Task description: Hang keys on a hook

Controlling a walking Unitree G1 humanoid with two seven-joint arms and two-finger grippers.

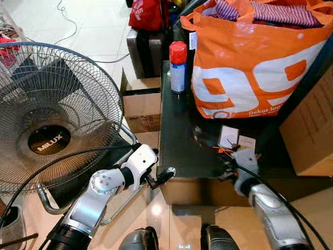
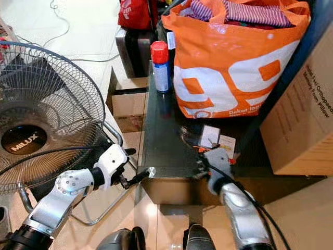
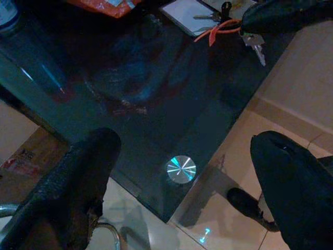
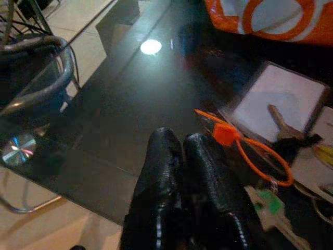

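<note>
The left claw (image 3: 182, 182) hangs spread apart above the near corner of the glass bench (image 1: 182, 146). The right claw (image 4: 182, 177), fingers pressed together, rests just beside the keys (image 4: 270, 156) with their orange loop, not yet gripping them. Beyond stand a spray can (image 1: 178, 66) and an orange bag (image 1: 250, 67). Pickup and hanging remain; no hook is discernible.

R gripper (image 4: 182, 151) fingers pressed together over dark glass tabletop (image 4: 119, 109). Keys (image 4: 283, 127) w/ orange tie (image 4: 244, 148) just beside, on white card (image 4: 278, 99). Orange bag (image 4: 270, 18) beyond.
</note>
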